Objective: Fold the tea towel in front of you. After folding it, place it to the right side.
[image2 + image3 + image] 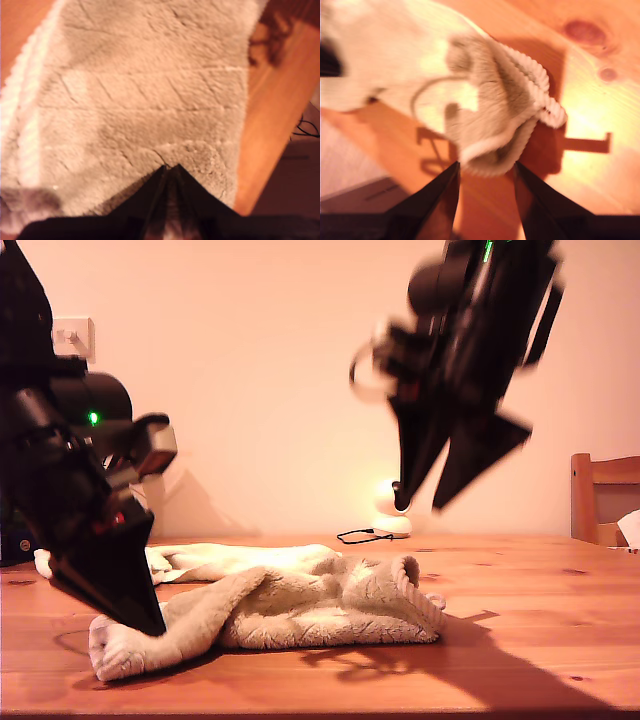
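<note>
Lying crumpled on the brown knotty wooden table (520,590): one beige fluffy tea towel (300,605). My first gripper (169,167) is pinching its fabric, jaws together. My second gripper (485,172) is hanging above, jaws apart, gripping nothing.
</note>
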Tool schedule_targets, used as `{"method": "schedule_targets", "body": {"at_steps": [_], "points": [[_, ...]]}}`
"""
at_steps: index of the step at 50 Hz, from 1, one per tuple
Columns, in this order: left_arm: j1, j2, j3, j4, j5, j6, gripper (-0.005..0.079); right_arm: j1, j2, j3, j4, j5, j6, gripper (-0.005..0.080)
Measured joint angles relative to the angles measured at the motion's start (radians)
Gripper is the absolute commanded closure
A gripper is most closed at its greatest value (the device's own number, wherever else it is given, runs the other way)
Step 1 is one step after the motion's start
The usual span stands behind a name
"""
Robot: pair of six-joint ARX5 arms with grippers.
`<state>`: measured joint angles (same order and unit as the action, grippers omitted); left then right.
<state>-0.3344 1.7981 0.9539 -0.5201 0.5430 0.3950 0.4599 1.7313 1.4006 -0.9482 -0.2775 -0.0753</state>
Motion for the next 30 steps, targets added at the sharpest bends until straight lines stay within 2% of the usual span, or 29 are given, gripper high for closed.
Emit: {"method": "schedule_targets", "body": {"at_steps": [30], "points": [[-0.023, 0.032, 0.021, 0.021, 0.025, -0.003, 0.0706, 0.033, 0.05, 0.0, 0.023, 0.0, 0.048, 0.0447]]}}
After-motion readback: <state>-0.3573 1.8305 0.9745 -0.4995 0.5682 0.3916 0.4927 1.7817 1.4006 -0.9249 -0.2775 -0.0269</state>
